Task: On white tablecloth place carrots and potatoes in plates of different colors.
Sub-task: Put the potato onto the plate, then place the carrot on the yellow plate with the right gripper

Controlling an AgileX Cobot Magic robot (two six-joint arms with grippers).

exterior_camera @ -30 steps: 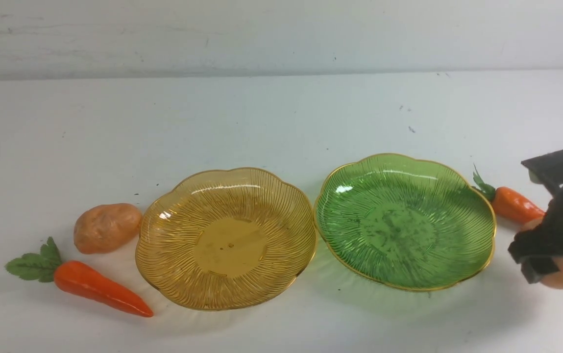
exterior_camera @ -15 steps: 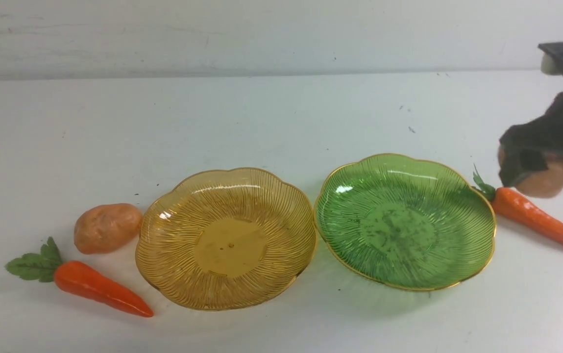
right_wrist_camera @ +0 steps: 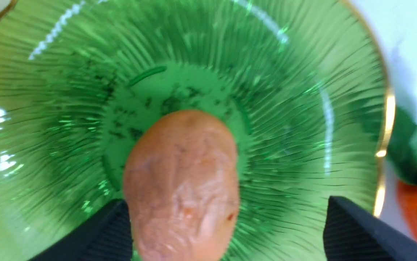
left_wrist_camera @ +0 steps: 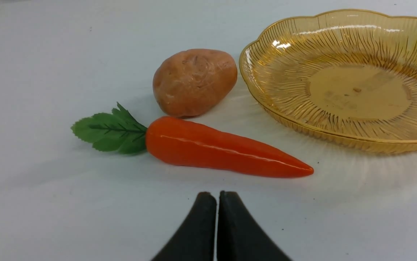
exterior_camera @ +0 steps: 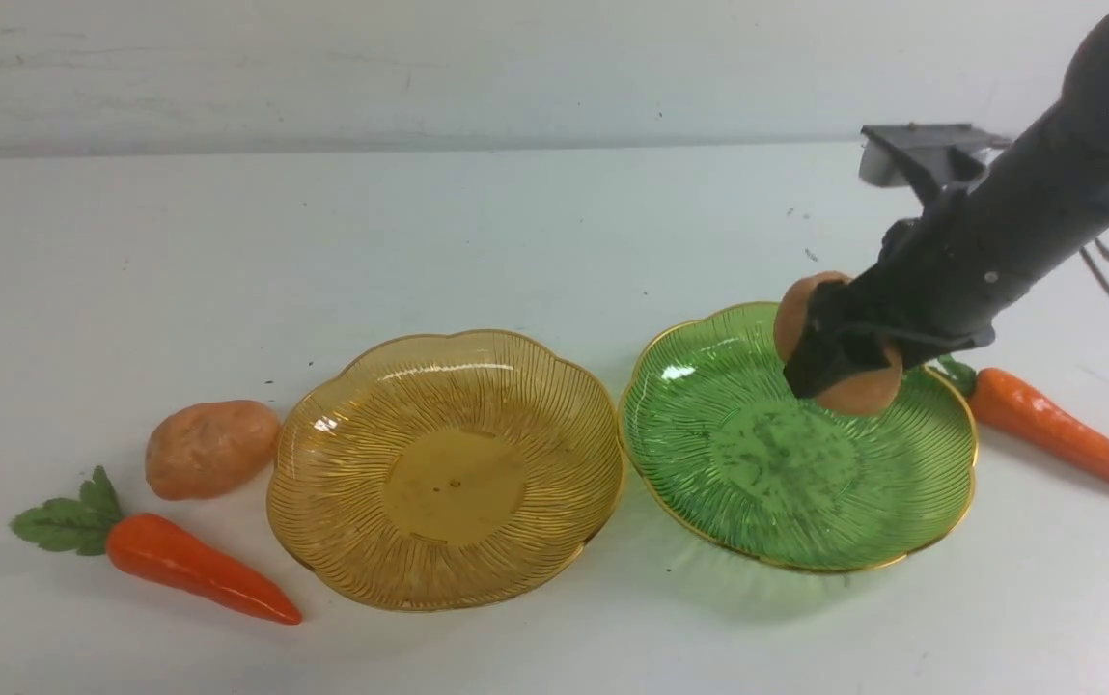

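My right pincer point(right_wrist_camera: 226, 217) is spread open over the green plate point(exterior_camera: 708, 463), with the potato point(right_wrist_camera: 181, 174) loose between the jaws. Best to drop it low and dead centre, so it won't roll out.

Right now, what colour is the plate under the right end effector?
The plate is green, ribbed, gold-rimmed; right wrist view shows it best.

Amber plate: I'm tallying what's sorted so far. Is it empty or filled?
Empty. The amber plate has a bare ribbed floor; a potato and a carrot lie beside it on the cloth.
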